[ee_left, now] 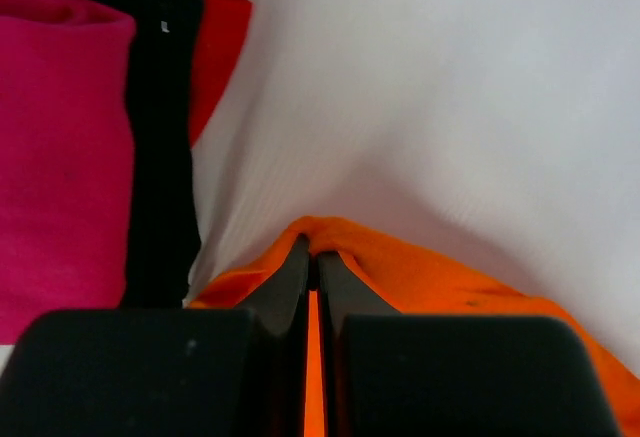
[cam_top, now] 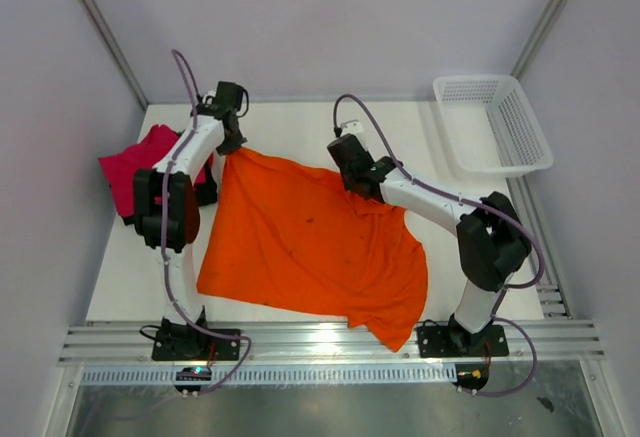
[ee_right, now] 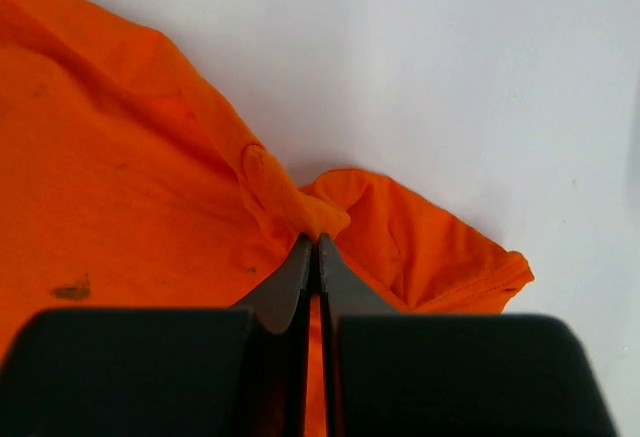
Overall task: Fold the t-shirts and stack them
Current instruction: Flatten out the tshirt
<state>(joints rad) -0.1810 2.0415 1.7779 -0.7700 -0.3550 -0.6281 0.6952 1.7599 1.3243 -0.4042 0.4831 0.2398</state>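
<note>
Where the table (cam_top: pixel 290 122) meets the left wall, the magenta-pink shirt (cam_top: pixel 135 172) lies on top of the black shirt (cam_top: pixel 207 192); a white tag (ee_left: pixel 165 26) on the black cloth is too small to read. Left gripper (cam_top: pixel 232 145): jaws together, clamped on the far-left corner of the orange shirt (cam_top: pixel 300 247). The shirt lies spread mid-table, long axis running far-left to near-right, its near-right corner drooping over the near edge. Right gripper (cam_top: pixel 352 187): jaws pinched on a fold at the shirt's far edge. Bare table lies beyond. White mesh basket (cam_top: pixel 495 122) sits far right.
</note>
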